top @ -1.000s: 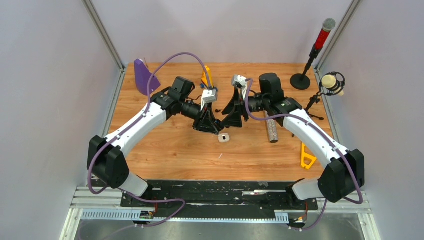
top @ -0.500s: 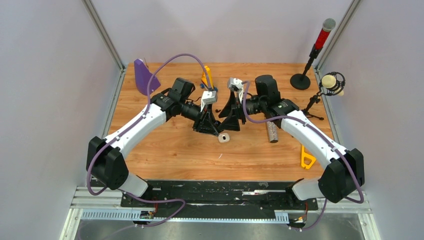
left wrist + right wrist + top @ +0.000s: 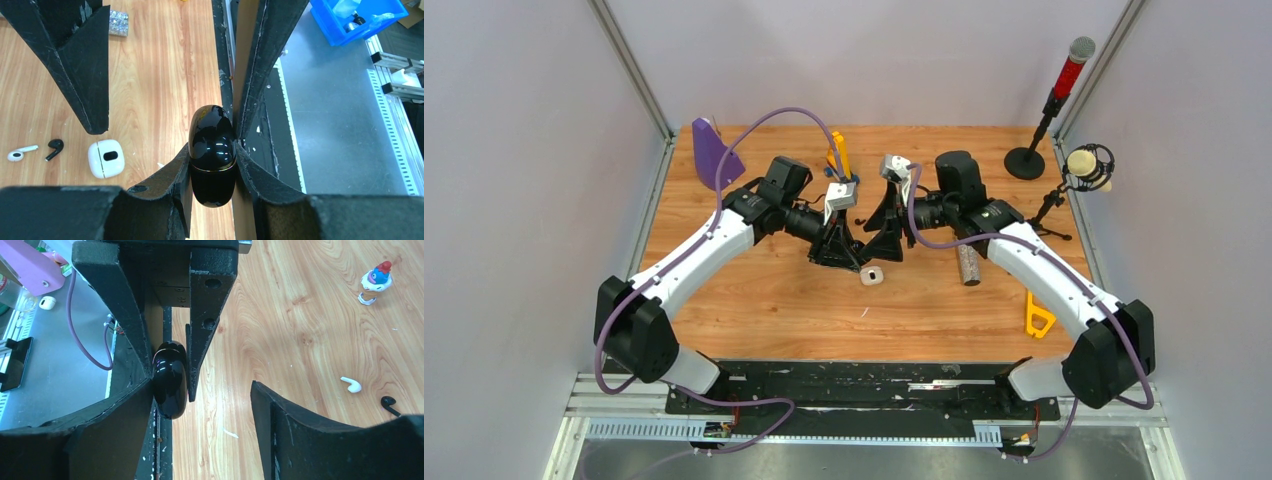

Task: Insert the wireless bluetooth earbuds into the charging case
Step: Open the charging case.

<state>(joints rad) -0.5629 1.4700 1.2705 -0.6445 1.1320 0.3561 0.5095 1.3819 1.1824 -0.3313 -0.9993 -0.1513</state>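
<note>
My left gripper is shut on a glossy black charging case with a thin gold seam, lid closed, held above the table. My right gripper is open; its left finger rests against the black case and its other finger stands well clear. Both grippers meet at the table's middle. A white earbud and a black earbud lie on the wood beside a white case. The right wrist view also shows the white earbud and black earbud.
The white case lies just in front of the grippers. A glittery cylinder, a yellow tool, a purple object, two microphones and a small toy figure stand around. A white sliver lies on the wood.
My right gripper has barely moved but opened wider and now straddles the black case. My left gripper keeps its hold and has barely moved.
</note>
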